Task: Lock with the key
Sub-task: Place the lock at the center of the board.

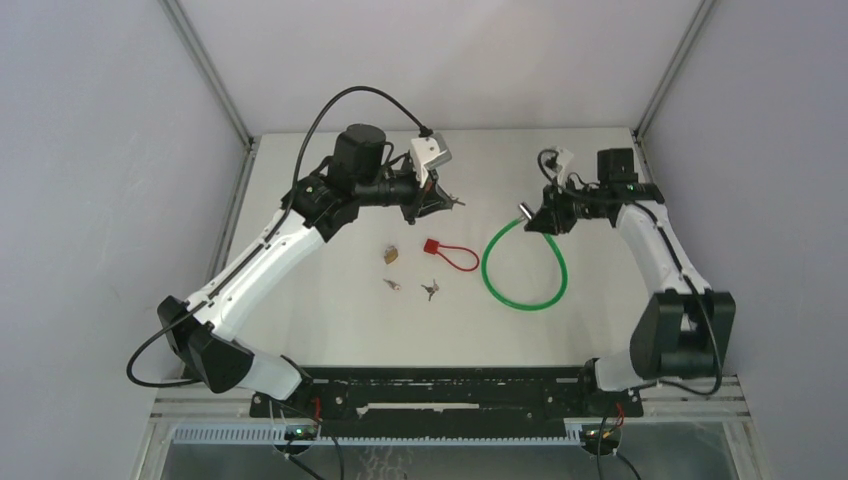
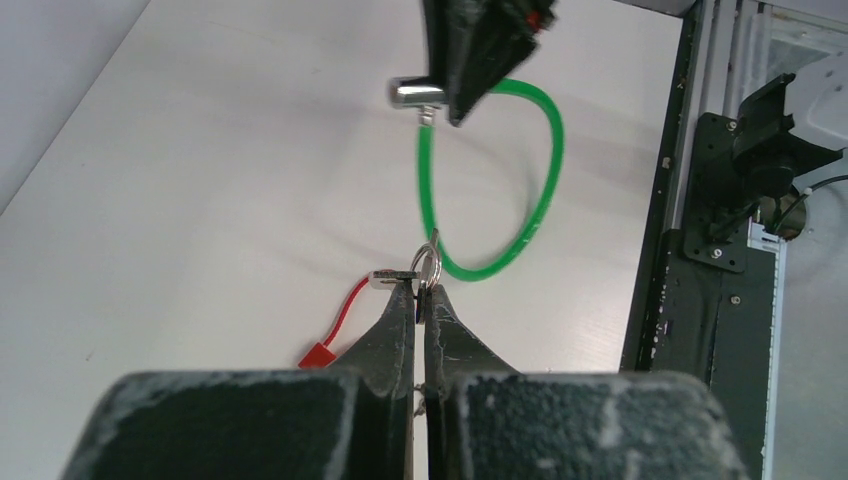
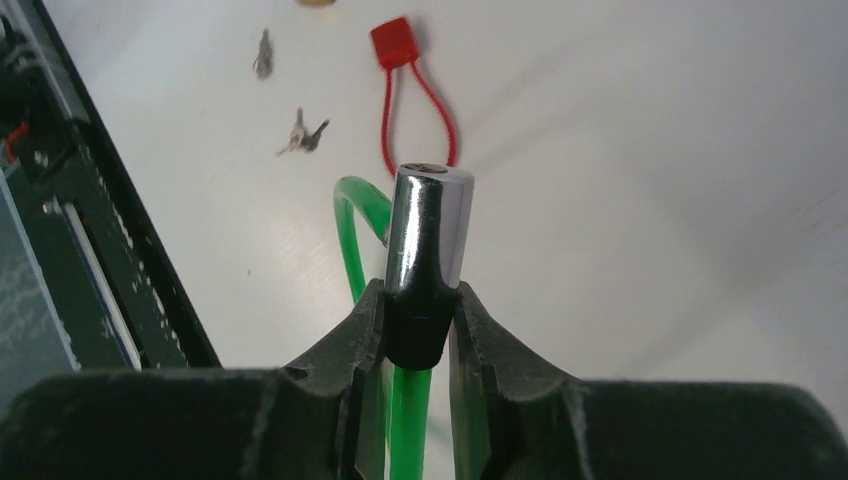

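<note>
A white table (image 1: 330, 330) sits inside a grey-walled booth. The step in hand looks like bringing key to lock, with both lifted off the surface. The left gripper (image 2: 420, 292) is clenched on a small key (image 2: 394, 279), and its ring (image 2: 428, 264) pokes up past the fingertips. The right gripper (image 3: 418, 305) grasps the black collar of a chrome lock cylinder (image 3: 430, 220), keyhole end pointing away from its fingers. The green cable (image 1: 524, 307) loops down onto the table. Key and cylinder are apart, facing across a gap. The next move probably calls for lining the key up with the keyhole, pushing in, then turning. A red lock (image 1: 431, 245), padlock (image 1: 391, 256) and spare keys (image 1: 429, 290) lie between the arms.
</note>
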`<control>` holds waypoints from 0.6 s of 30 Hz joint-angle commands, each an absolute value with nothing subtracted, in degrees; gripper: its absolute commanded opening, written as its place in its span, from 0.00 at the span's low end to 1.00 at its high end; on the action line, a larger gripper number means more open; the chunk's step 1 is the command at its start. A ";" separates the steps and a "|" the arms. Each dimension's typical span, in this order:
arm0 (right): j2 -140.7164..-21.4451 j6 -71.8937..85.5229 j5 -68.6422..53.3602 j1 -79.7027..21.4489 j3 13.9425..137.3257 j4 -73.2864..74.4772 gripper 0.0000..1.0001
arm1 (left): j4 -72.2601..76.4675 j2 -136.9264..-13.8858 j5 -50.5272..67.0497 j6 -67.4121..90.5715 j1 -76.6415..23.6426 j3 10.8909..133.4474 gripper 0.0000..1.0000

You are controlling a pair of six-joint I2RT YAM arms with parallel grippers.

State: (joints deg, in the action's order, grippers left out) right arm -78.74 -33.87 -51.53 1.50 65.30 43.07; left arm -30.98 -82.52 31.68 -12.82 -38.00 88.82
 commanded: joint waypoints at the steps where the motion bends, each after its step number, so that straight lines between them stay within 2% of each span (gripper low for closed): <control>1: -89.20 -27.03 -51.90 2.70 78.56 41.82 0.00 | -28.41 -81.12 32.77 -11.18 -38.08 86.92 0.01; 11: -115.23 -27.62 -48.31 4.29 101.66 49.38 0.02 | -28.38 -81.81 33.36 -11.74 -38.32 85.61 0.03; 18: -125.49 -27.29 -46.88 6.11 109.65 51.19 0.13 | -28.43 -82.95 34.03 -11.97 -38.54 85.34 0.05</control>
